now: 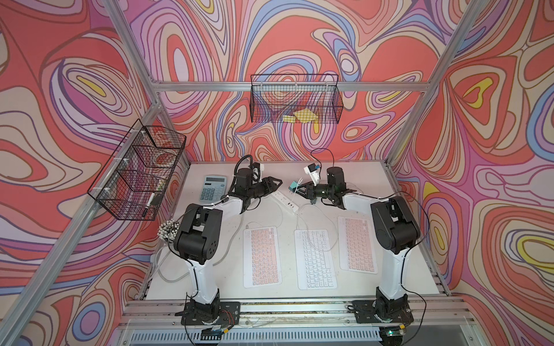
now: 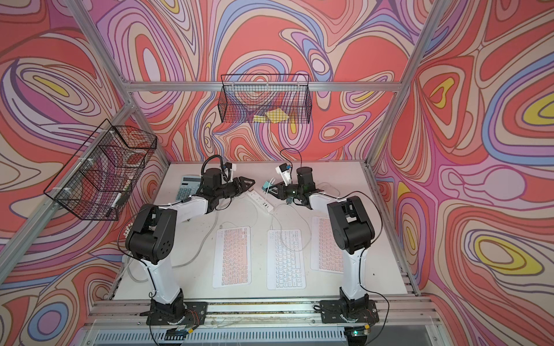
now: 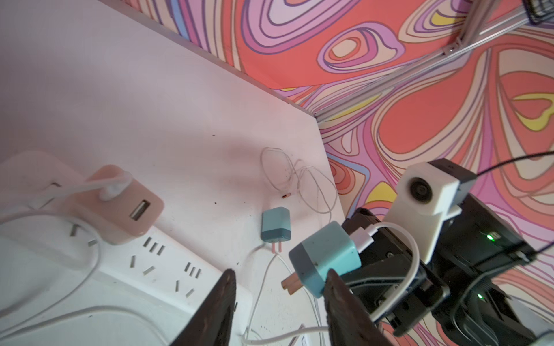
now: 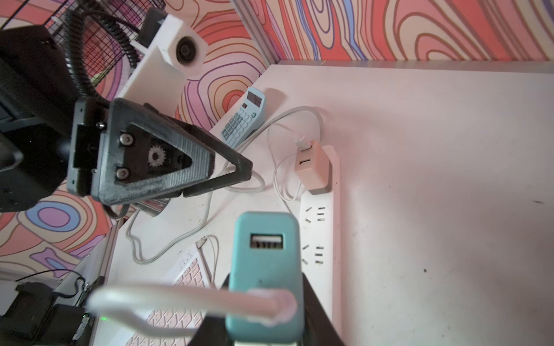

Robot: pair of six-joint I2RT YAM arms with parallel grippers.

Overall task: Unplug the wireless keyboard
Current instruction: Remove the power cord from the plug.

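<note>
Three wireless keyboards lie side by side in both top views: pink (image 1: 262, 257), white (image 1: 314, 259) and pink (image 1: 356, 244). Behind them sits a white power strip (image 1: 284, 201) (image 3: 168, 269). My right gripper (image 4: 265, 278) (image 1: 299, 191) is shut on a teal charger (image 4: 266, 269) (image 3: 326, 257), held above the table clear of the strip, prongs bare. A white cable (image 4: 180, 296) is plugged into it and trails toward the white keyboard. My left gripper (image 3: 280, 274) (image 1: 278, 180) is open just beside that charger, with nothing between its fingers.
A pink charger (image 3: 120, 203) (image 4: 311, 167) with a cable stays plugged into the strip. A second teal charger (image 3: 275, 224) lies loose on the table. A calculator (image 1: 213, 188) sits back left. Wire baskets (image 1: 138, 170) (image 1: 296, 99) hang on the frame.
</note>
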